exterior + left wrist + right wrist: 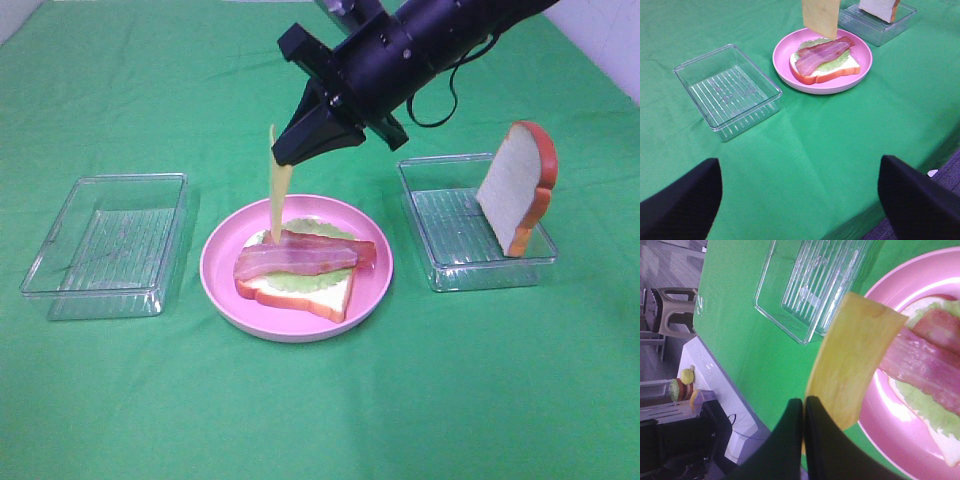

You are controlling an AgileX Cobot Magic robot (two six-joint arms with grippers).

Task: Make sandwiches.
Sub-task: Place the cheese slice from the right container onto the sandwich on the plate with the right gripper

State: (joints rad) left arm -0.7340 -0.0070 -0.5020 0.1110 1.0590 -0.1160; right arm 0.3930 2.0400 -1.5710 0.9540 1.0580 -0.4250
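- Right now our right claw [280, 152] is clenched on the top edge of the cheese square [277, 200], its jaws pressed flat with the sheet pinched between them.
- Straight below the claw the cheese hangs limp and nearly vertical. We cannot tell whether its lower edge touches the food underneath or stops just above it.
- Below that edge lies the unfinished sandwich: a bacon strip [300, 258] across a lettuce leaf [322, 229] on a bread slice [300, 298], all on the pink plate [215, 272].
- We judge the cheese hangs over one end of the stack, not its middle. Released here, the floppy sheet could fold on itself or slide off onto the plate.
- Laying it down by dragging could shove the loose bacon off the lettuce.
- Farther out, on the side our arm reaches in from, the second bread slice [515, 185] leans upright in a clear tray [440, 275]. Another tray [55, 265] sits well apart on the claw's opposite side.
- Our left claw [800, 167] is spread wide, grasping nothing, far from the plate.
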